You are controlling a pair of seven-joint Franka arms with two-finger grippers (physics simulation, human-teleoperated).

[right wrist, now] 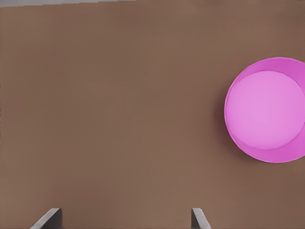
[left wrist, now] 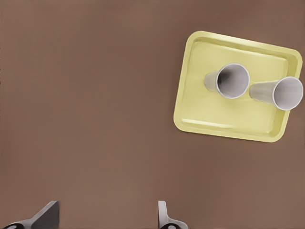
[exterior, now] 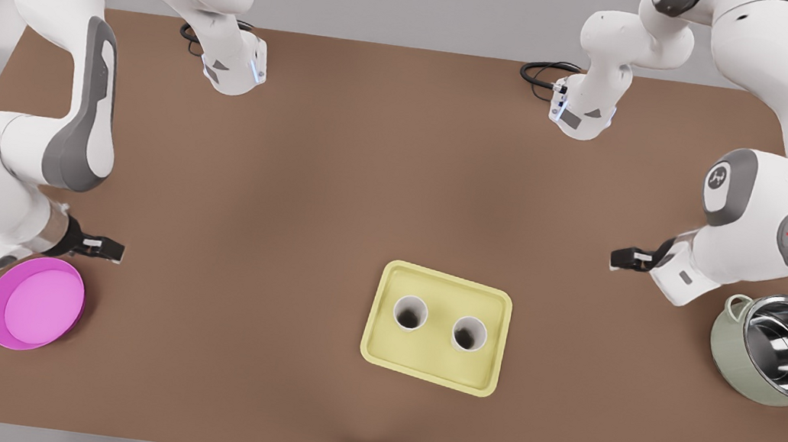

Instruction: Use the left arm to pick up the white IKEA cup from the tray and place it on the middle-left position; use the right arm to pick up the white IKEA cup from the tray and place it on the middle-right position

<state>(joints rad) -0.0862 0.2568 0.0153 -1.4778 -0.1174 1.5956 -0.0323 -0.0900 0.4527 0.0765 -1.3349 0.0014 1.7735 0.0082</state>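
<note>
Left end effector point(exterior: 616, 258) at your 3 o'clock in front view, fingers spread, empty, near pot point(exterior: 780, 352). Right end effector point(exterior: 116, 249) at 9 o'clock, spread, empty, beside pink plate point(exterior: 34, 304). Both cups point(exterior: 410, 312) point(exterior: 469, 333) upright on tray point(exterior: 379, 327), 6 o'clock. Nothing placed yet; bench point(exterior: 338, 182) centre awaits your two placements.

Probably a simulated lab bench: bare brown table point(exterior: 337, 190), plain grey walls.

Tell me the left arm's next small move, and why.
Probably swing the left gripper toward the nearer cup on the tray: it hangs open beside the pot, apart from both upright cups. The right gripper waits open by the pink plate.
</note>
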